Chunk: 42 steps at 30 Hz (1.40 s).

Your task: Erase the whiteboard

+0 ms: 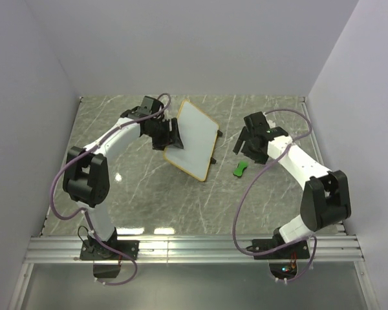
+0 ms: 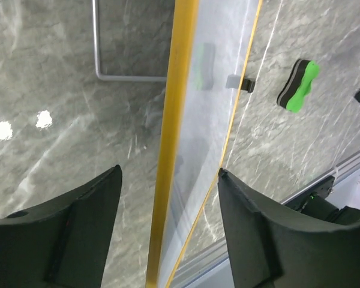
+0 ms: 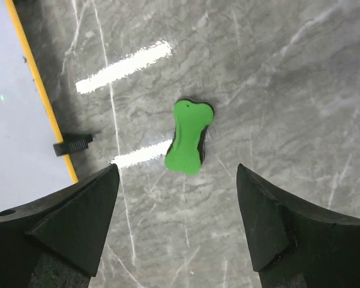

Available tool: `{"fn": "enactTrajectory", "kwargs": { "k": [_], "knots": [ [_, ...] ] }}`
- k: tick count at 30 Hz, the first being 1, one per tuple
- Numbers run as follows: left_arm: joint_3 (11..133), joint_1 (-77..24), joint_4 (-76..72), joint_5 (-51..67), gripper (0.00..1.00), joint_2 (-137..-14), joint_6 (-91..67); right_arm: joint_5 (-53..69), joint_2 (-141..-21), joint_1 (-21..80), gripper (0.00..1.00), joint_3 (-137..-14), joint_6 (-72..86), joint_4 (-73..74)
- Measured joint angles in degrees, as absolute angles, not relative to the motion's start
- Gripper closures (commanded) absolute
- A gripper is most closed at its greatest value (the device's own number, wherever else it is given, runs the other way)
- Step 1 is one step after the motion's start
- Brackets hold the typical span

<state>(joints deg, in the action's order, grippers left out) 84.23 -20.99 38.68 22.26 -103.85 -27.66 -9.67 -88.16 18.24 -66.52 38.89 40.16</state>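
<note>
The whiteboard (image 1: 194, 139), white with a thin orange frame, stands tilted on the marble table in the middle of the top view. My left gripper (image 1: 173, 134) is at its left edge. In the left wrist view the whiteboard's frame (image 2: 179, 120) runs between my left gripper's (image 2: 169, 173) jaws, which are open with a gap on each side. A green bow-shaped eraser (image 1: 240, 170) lies flat on the table right of the board. My right gripper (image 3: 177, 168) hovers open just short of the eraser (image 3: 189, 137), holding nothing.
A wire stand (image 2: 98, 54) props the board from behind, and a small black foot (image 3: 72, 146) sticks out at its edge. An aluminium rail (image 1: 194, 248) runs along the near table edge. White walls (image 1: 194, 45) close in the back and sides.
</note>
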Motion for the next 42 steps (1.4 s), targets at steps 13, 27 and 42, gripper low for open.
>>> {"fn": "enactTrajectory", "kwargs": {
  "k": [13,27,42],
  "knots": [
    [93.95,-19.29,45.69,10.96,0.08,-97.32,-26.68,-8.75,-69.58,18.24,0.12,-60.51,36.18,40.66],
    [52.99,-16.73,35.99,-17.69,0.01,-42.41,-25.91,-1.8,-44.45,18.24,0.02,-61.67,38.06,34.89],
    [47.55,-16.71,30.2,-21.85,0.03,-37.8,-25.1,0.82,-28.97,18.24,0.0,-62.61,35.73,45.84]
  ]
}}
